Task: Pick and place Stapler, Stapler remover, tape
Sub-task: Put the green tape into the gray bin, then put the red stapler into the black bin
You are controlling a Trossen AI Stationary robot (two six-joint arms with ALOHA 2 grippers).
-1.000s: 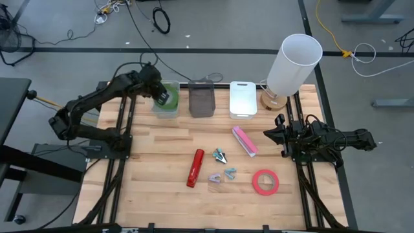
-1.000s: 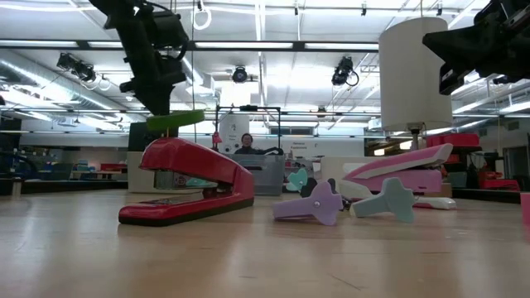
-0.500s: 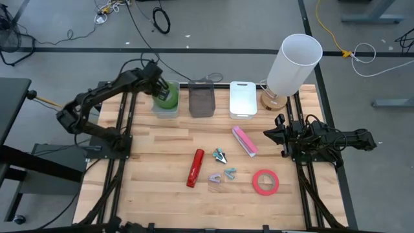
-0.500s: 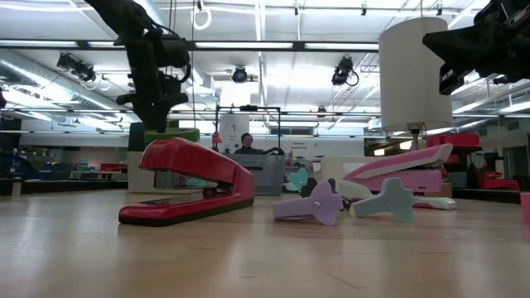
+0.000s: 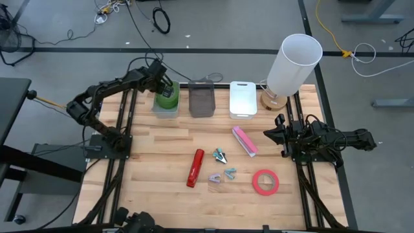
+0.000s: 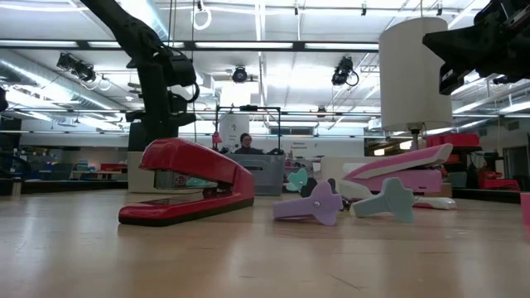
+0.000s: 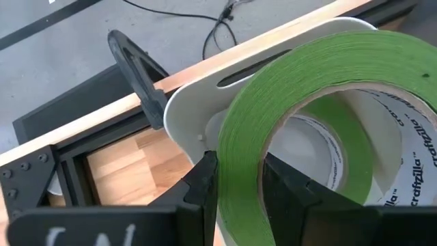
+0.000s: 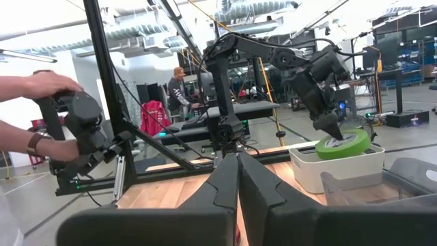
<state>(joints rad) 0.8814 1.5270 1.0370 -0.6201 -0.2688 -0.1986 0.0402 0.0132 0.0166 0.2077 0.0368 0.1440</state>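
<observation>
Green tape (image 7: 321,102) sits pinched by its wall in the left gripper (image 5: 160,86), held over the white bin (image 5: 166,107), where another green roll (image 7: 382,157) lies. Right of that bin, past the red stapler (image 5: 195,167) and the red-pink tape (image 5: 265,182), the right gripper (image 5: 279,134) hovers pressed together.

Robotics lab: open hall with exposed ceiling ducts (image 6: 50,70) and strip lights, floor cables (image 5: 139,29), wooden counter (image 5: 155,168) on black frame, person (image 8: 31,130) working control handles.
</observation>
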